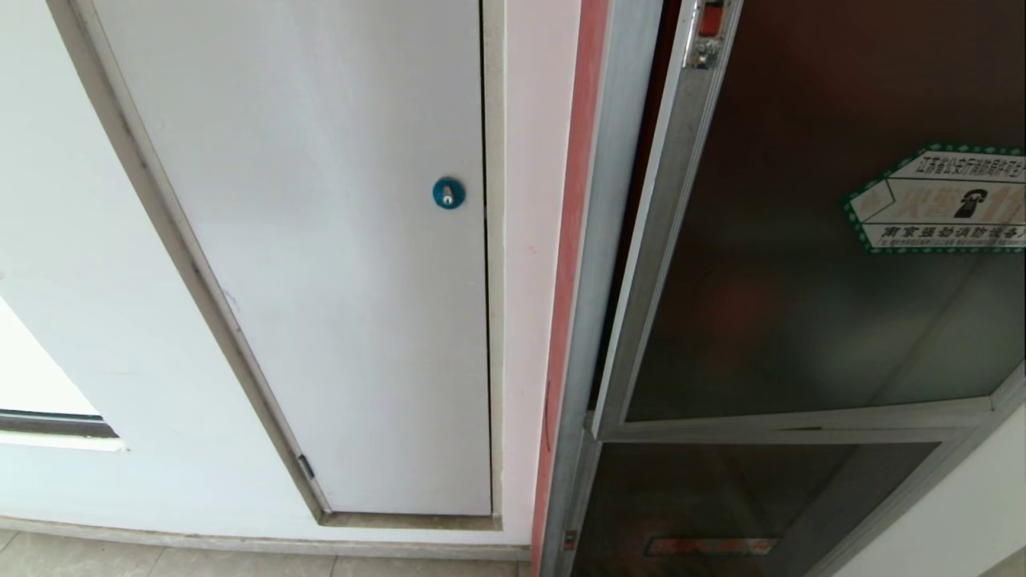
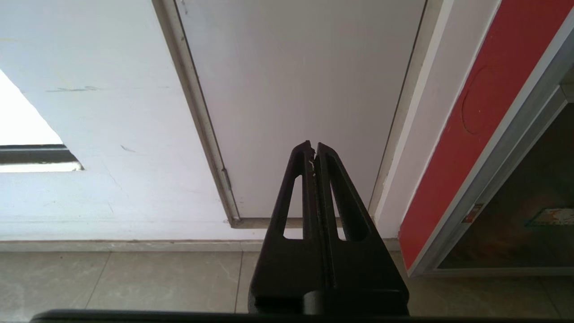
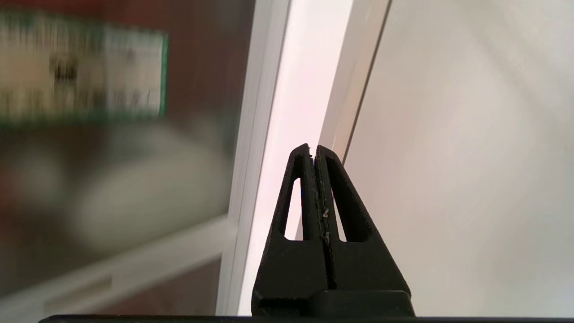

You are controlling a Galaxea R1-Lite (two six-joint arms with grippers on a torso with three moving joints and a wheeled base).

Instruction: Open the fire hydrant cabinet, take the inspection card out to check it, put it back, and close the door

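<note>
The fire hydrant cabinet [image 1: 597,240] stands at the right of the head view, framed in silver aluminium. Its door [image 1: 801,304] is dark smoked glass with a green-bordered hexagonal sticker [image 1: 938,200] and a red latch [image 1: 710,18] at the top. A narrow dark gap shows between the door's latch edge and the cabinet frame. Neither arm appears in the head view. My right gripper [image 3: 312,147] is shut and empty, pointing at the pale wall beside the blurred door [image 3: 112,179]. My left gripper [image 2: 313,146] is shut and empty, low before the white panel door. The inspection card is hidden.
A plain white panel door [image 1: 321,240] with a blue round lock [image 1: 448,193] fills the wall left of the cabinet. Below the glass door sits a smaller dark panel [image 1: 721,497]. Grey floor tiles [image 2: 112,282] run along the wall's foot. A red strip [image 2: 471,134] edges the cabinet.
</note>
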